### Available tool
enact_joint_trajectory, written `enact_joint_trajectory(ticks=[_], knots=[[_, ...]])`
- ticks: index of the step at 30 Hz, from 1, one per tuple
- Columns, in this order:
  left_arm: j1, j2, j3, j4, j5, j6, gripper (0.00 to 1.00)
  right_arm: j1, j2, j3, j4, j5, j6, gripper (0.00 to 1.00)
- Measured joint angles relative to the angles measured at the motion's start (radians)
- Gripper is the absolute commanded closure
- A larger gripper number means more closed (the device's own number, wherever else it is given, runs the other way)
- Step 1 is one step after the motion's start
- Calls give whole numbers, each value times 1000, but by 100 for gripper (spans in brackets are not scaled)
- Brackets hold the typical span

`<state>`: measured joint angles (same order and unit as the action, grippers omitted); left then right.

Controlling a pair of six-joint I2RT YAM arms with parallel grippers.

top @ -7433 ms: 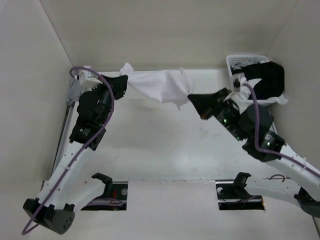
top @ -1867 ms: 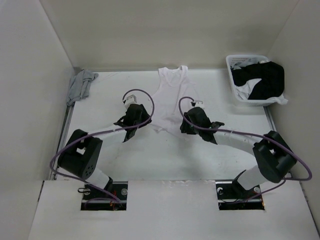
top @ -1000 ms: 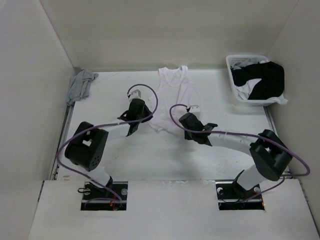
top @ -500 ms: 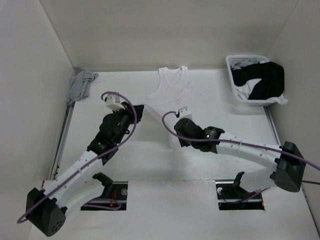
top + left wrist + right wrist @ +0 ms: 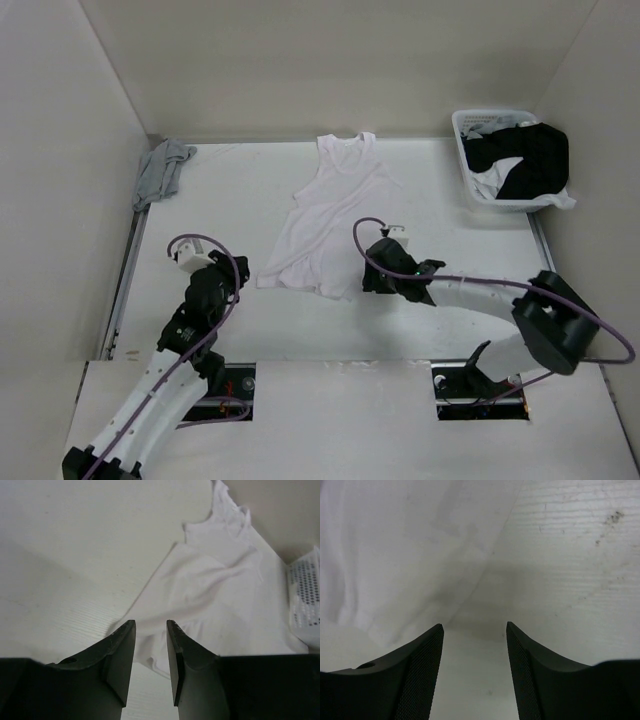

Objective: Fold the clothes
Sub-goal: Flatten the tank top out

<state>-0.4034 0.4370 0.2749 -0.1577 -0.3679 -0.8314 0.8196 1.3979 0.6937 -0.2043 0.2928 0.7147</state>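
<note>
1. White tank top (image 5: 335,215) lies spread flat on the table (image 5: 220,200), straps toward the far wall, hem nearest the arms, apparently laid out for folding
2. Left end effector (image 5: 150,625): jaws moderately parted, empty, just short of the hem's left corner
3. Right end effector (image 5: 474,627): jaws wide, empty, low beside the hem's right corner
</note>
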Motion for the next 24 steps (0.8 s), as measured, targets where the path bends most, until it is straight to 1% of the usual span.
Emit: enact_joint_trajectory(ticks=[2, 5, 6, 7, 8, 9, 11, 14, 16, 17, 19, 20, 23, 24], knots=[[39, 63, 0, -5, 0, -6, 69, -18, 94, 35, 33, -13, 14, 50], [63, 196, 1, 0, 33, -4, 69, -19, 183, 101, 63, -20, 26, 67], [64, 238, 1, 4, 47, -3, 69, -19, 210, 122, 71, -21, 31, 73], [65, 277, 1, 7, 67, -2, 69, -19, 230, 136, 76, -19, 35, 83], [65, 309, 0, 11, 84, 1, 69, -19, 243, 149, 78, -20, 37, 90], [65, 333, 0, 16, 100, 3, 69, -19, 253, 157, 78, -17, 41, 94], [65, 367, 0, 32, 129, 8, 69, -19, 256, 162, 69, -5, 43, 96], [58, 408, 0, 59, 161, 16, 69, -17, 213, 162, -12, 35, 34, 94], [50, 432, 0, 68, 175, 26, 69, -6, 126, 163, -117, 60, 19, 90], [45, 442, 0, 69, 180, 33, 69, 6, 69, 168, -177, 74, 9, 86], [39, 457, 0, 71, 187, 44, 69, 37, -24, 198, -278, 89, -5, 71], [36, 463, 0, 71, 190, 48, 69, 50, -50, 218, -318, 98, -11, 61], [34, 470, 0, 70, 192, 54, 69, 79, -80, 244, -369, 144, -14, 50], [35, 468, 0, 69, 190, 55, 69, 79, -81, 236, -385, 158, -7, 48]])
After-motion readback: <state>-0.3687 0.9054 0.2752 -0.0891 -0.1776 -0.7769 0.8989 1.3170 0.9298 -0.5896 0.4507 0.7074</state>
